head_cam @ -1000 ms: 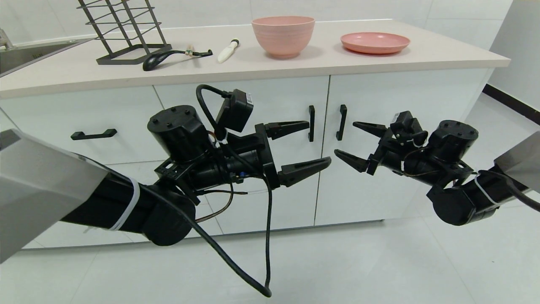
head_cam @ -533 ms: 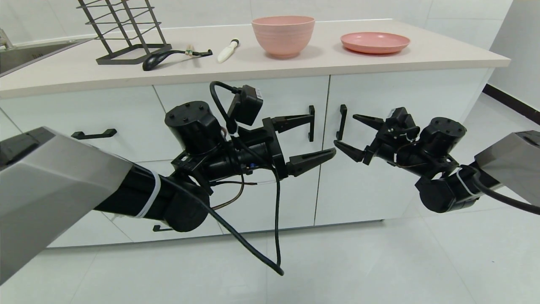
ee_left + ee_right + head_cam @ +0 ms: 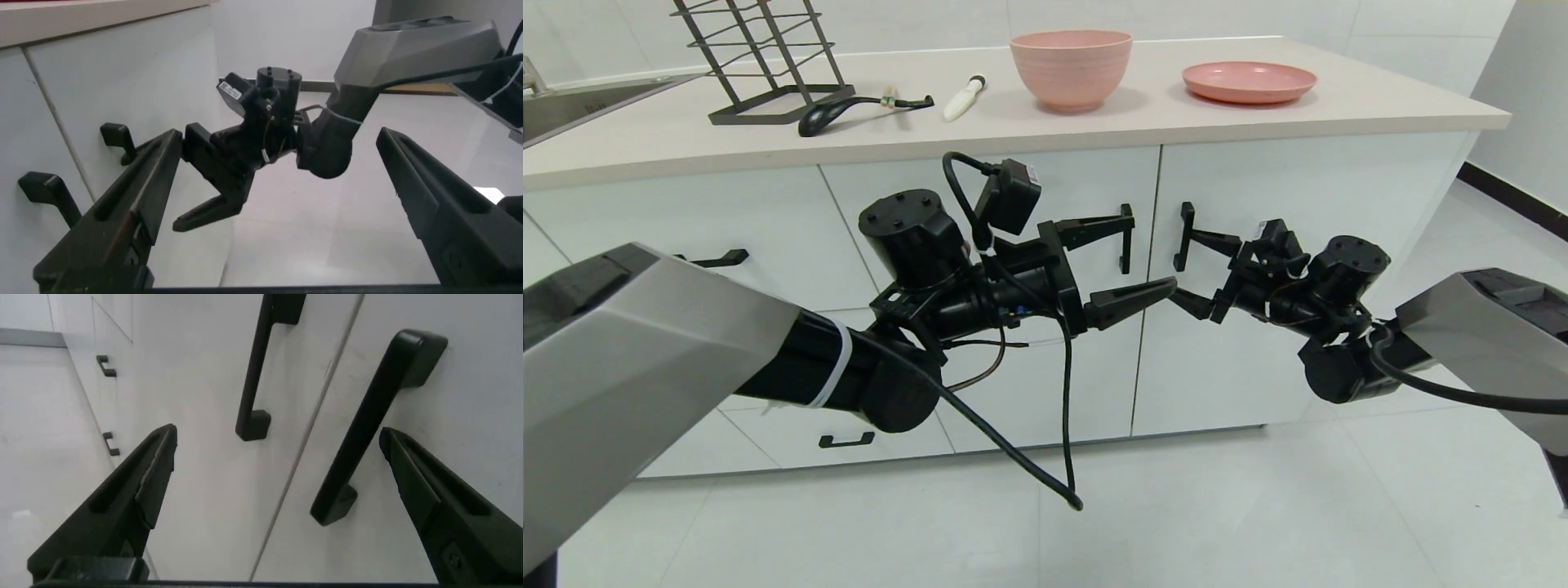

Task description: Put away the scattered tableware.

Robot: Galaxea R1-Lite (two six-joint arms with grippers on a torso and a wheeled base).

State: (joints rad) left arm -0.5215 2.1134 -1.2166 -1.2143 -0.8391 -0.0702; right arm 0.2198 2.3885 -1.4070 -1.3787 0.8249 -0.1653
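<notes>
Pink bowl (image 3: 1071, 69) and plate (image 3: 1249, 82) on the countertop (image 3: 980, 126), well above the spread-fingered left gripper (image 3: 1152, 251) and right gripper (image 3: 1180, 266)

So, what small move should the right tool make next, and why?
Probably ease the right tool forward and shut it on the black vertical handle of the right white cabinet door. The tool is open and almost at that handle, and the door is shut, while the pink bowl and pink plate lie on the beige counter.
</notes>
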